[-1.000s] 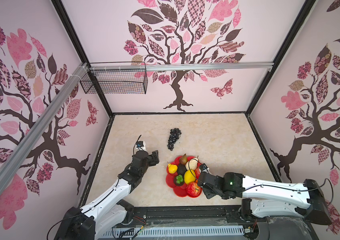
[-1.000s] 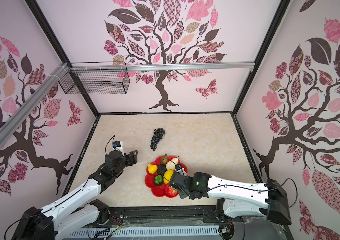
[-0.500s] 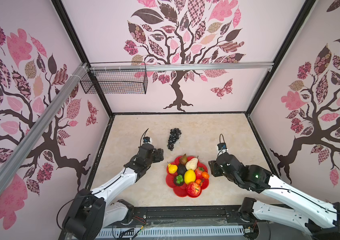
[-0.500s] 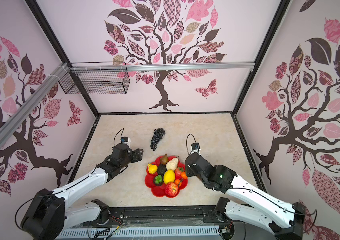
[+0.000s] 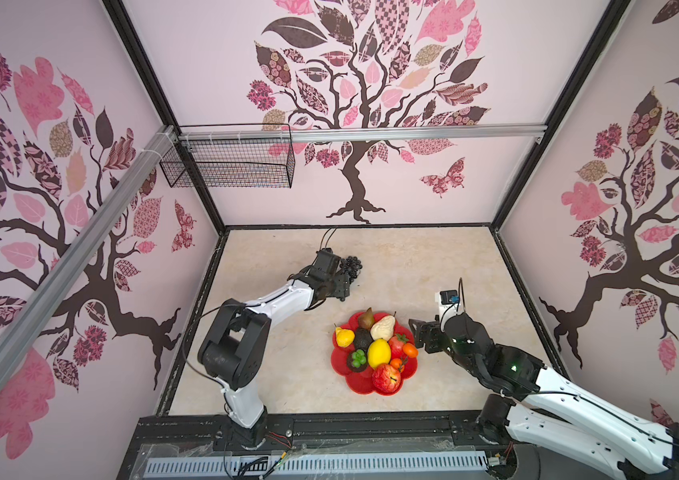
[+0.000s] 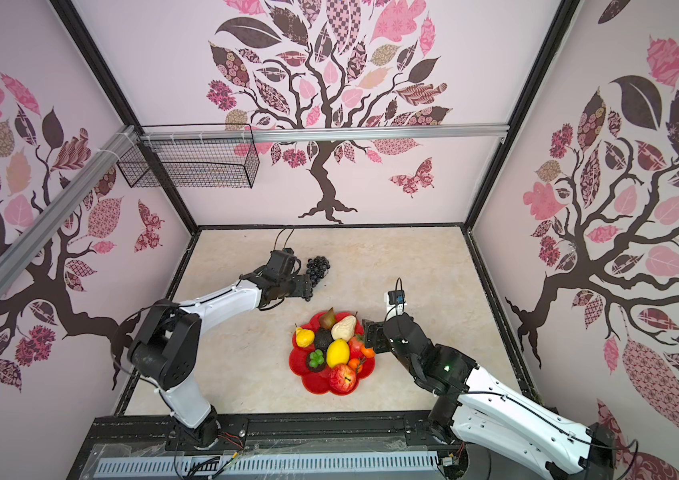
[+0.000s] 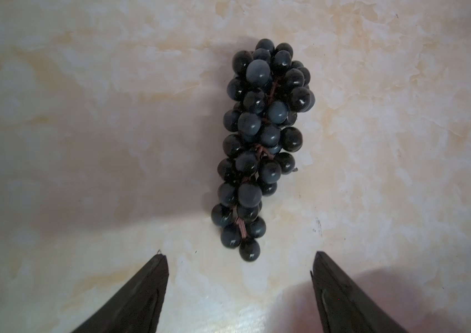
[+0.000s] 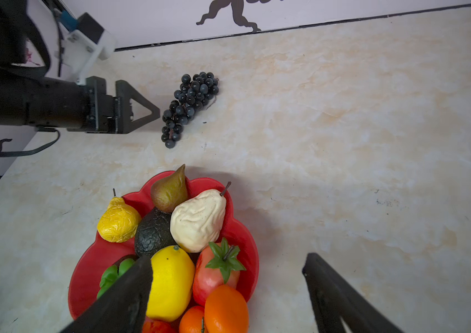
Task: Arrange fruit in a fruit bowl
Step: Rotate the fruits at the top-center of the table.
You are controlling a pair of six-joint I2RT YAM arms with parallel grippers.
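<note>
The red fruit bowl (image 5: 371, 387) (image 6: 316, 385) (image 8: 84, 274) sits at the table's front middle. In it lie fruit: a yellow lemon (image 5: 378, 353), a red apple (image 5: 386, 378), a cream pear (image 5: 383, 328), a brown pear (image 5: 366, 319), a tomato (image 8: 214, 274) and oranges (image 8: 225, 308). A black grape bunch (image 5: 351, 265) (image 6: 317, 268) (image 7: 260, 138) lies on the table behind the bowl. My left gripper (image 5: 344, 289) (image 7: 240, 256) is open, its fingertips just short of the bunch's narrow end. My right gripper (image 5: 415, 332) (image 8: 228, 258) hangs open and empty over the bowl's right rim.
A black wire mesh basket (image 5: 229, 163) hangs from the aluminium rail (image 5: 371, 134) at the back left. Patterned walls close in the table on three sides. Bare marble tabletop (image 5: 433, 266) spreads to the right of the grapes.
My right gripper has opened, lifted off the fruit and drawn back to the bowl's right side. My left arm has reached forward to the grape bunch, still open.
</note>
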